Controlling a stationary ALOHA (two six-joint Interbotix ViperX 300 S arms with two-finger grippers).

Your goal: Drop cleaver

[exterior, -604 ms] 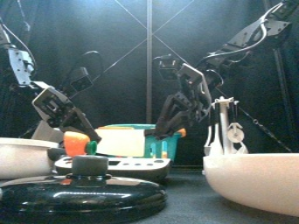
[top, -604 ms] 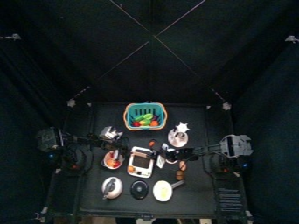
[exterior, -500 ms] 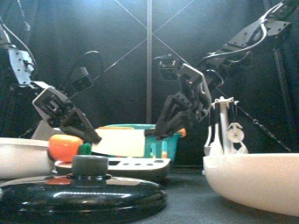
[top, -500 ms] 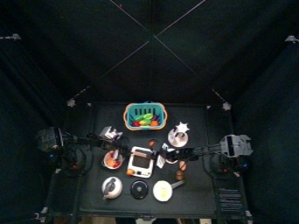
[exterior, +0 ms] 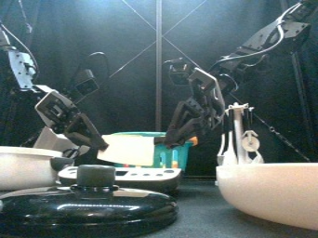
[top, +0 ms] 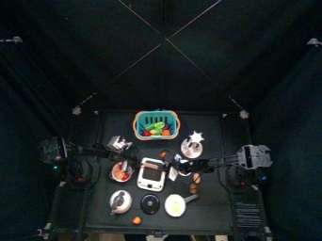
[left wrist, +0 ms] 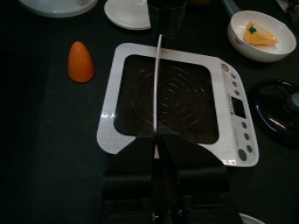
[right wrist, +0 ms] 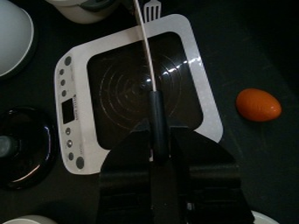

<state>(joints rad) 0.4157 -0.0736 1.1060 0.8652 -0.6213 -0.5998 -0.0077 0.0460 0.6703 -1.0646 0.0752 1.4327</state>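
Note:
The cleaver (left wrist: 156, 87) hangs edge-down over a white hob with a black square plate (left wrist: 187, 105). From the left wrist it is a thin pale line running into my left gripper (left wrist: 156, 157), whose jaws are shut on the blade's end. In the right wrist view the cleaver's (right wrist: 145, 44) dark handle sits in my right gripper (right wrist: 153, 140), which is shut on it. In the front view its pale blade (exterior: 130, 149) spans between the left gripper (exterior: 85, 149) and the right gripper (exterior: 180, 135).
An orange carrot (left wrist: 79, 61) lies on the table behind the hob; a round orange piece (right wrist: 260, 105) lies at the table's front edge. A black lid (exterior: 87, 204) and a white bowl (exterior: 267, 191) stand at the front. Further back are a green basket (top: 154, 123) and a white stand (exterior: 239, 139).
In the front view an orange piece beside my left gripper has fallen and gone out of sight, to the table's front edge. Both arms and the cleaver have stayed where they were.

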